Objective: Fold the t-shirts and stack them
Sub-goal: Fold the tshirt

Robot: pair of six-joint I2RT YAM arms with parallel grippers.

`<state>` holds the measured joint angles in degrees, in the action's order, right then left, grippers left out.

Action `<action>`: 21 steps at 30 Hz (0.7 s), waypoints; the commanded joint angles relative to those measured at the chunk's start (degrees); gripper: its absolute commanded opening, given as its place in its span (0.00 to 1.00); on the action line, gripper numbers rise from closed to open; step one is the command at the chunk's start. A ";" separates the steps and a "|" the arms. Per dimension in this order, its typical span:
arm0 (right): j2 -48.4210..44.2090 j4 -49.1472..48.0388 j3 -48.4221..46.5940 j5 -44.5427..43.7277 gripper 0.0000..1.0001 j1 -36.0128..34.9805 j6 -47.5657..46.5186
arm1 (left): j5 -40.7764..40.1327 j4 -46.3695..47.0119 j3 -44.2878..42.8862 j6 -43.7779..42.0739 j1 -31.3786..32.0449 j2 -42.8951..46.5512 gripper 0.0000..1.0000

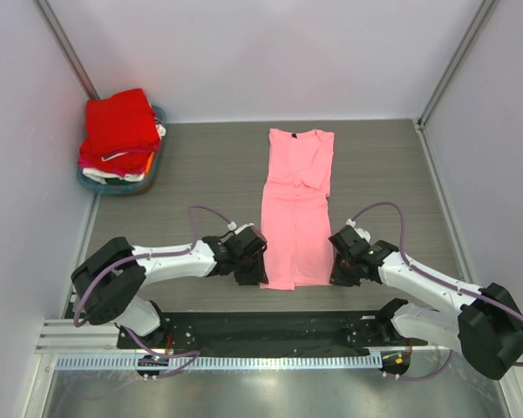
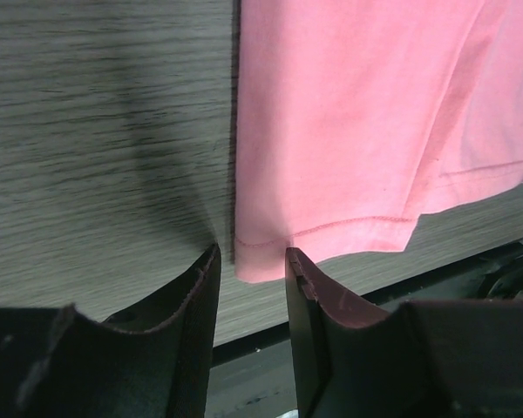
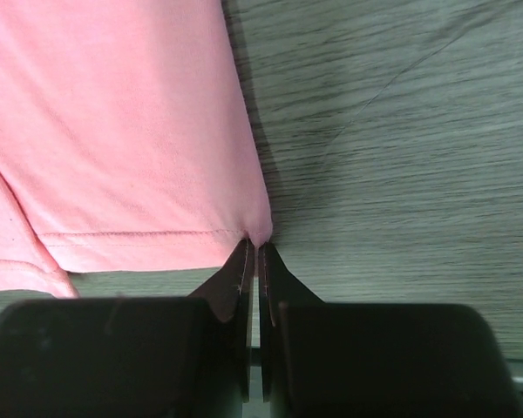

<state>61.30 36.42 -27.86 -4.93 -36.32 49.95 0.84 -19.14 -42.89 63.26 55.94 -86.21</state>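
Beside left gripper [image 2: 251, 254], pink t-shirt [image 1: 295, 228] hem, right gripper [image 3: 254, 248] pinching corner

Top view: I can't see the hem corners of the pink t-shirt [image 1: 296, 209]; left hand [image 2: 251, 261] and right hand [image 3: 254, 252] cover them. Wrist views crop the shirt. The right fingertips [image 3: 240, 272] pinch cloth. Below the red t-shirt [image 1: 118, 122] only edges show. Teal tray [image 1: 154, 174] mostly buried.

The pink t-shirt [image 1: 296, 209] fills the gap between left claw [image 2: 253, 257] and right claw [image 3: 254, 248]; bare table [image 1: 174, 174] lies open outward of each.
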 commanded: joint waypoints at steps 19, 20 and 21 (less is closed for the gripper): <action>-12.69 16.48 -9.58 4.05 0.01 -3.32 2.78 | 3.29 -4.24 0.36 3.53 2.15 11.77 0.00; -13.83 16.75 -11.06 3.79 0.01 -3.41 2.95 | 3.12 -4.59 0.01 3.36 2.07 12.29 0.00; -14.27 16.75 -11.86 3.26 0.01 -3.32 3.48 | 3.29 -5.38 -0.61 2.83 1.72 12.30 0.00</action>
<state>49.43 49.80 -35.18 -1.39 -39.31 51.88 3.11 -21.52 -41.15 66.63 57.89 -75.40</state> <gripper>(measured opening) 0.063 0.011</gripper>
